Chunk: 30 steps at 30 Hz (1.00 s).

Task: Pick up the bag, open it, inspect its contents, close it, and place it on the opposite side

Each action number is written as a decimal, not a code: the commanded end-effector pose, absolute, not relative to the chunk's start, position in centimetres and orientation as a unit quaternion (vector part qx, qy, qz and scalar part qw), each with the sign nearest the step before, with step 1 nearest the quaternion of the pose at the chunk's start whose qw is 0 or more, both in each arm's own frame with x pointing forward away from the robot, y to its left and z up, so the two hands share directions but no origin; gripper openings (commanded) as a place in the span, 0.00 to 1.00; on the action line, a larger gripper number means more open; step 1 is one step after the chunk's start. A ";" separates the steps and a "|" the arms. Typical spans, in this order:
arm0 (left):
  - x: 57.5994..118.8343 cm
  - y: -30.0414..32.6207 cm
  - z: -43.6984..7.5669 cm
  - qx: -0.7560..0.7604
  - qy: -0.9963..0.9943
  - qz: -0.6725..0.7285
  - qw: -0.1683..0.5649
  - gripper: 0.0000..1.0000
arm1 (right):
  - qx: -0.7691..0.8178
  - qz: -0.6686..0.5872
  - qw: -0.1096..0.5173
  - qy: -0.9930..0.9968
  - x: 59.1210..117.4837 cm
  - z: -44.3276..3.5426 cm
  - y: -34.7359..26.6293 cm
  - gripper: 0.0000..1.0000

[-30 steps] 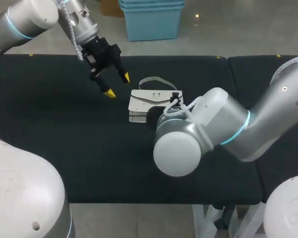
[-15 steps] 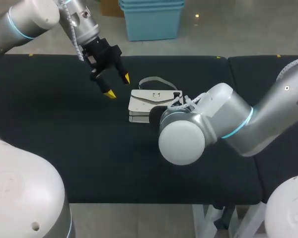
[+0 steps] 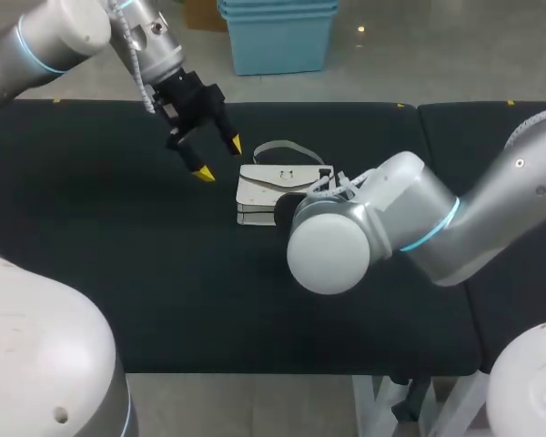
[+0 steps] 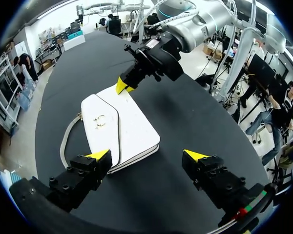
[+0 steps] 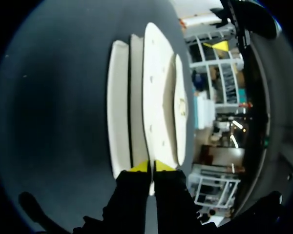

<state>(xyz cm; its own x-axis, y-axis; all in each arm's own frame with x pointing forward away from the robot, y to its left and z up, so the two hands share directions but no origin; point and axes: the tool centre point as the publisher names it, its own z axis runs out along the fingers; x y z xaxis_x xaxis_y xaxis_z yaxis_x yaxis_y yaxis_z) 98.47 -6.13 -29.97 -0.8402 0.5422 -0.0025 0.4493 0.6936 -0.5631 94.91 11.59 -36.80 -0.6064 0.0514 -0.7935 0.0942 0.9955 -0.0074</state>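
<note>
Bag (image 3: 278,187) lay flat on the dark counter (image 3: 118,273), about mid-counter, flap side up, clasp (image 4: 100,121) showing on the flap. Grey strap (image 3: 287,148) looped out from its far edge, lying on the counter.

Left gripper (image 3: 218,157) hung above the counter off the bag's far-left corner, near it and not touching. We saw it released, fingers spread wide. From the left wrist view the bag sat ahead of that gripper; one fingertip (image 4: 98,155) lined up over the flap-side edge, the other (image 4: 195,155) was off past the bag's other long edge over bare counter.

Right arm (image 3: 391,218) came in low across the counter to the bag's right end; its wrist hid the gripper in the head view. In the right wrist view the right gripper (image 5: 151,166) was clenched, tips almost together on a thin white edge at the near end of the bag, so we read it as grasping the bag. The bag's stacked layers ran straight out ahead of those fingers. Left wrist view showed one yellow tip (image 4: 122,86) of it touching the bag's far corner.
</note>
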 end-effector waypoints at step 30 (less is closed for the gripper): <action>98.2 -11.3 -31.9 -0.311 -0.853 0.347 -0.234 0.75 | 0.057 -0.012 0.456 0.888 94.6 -37.2 11.7 0.00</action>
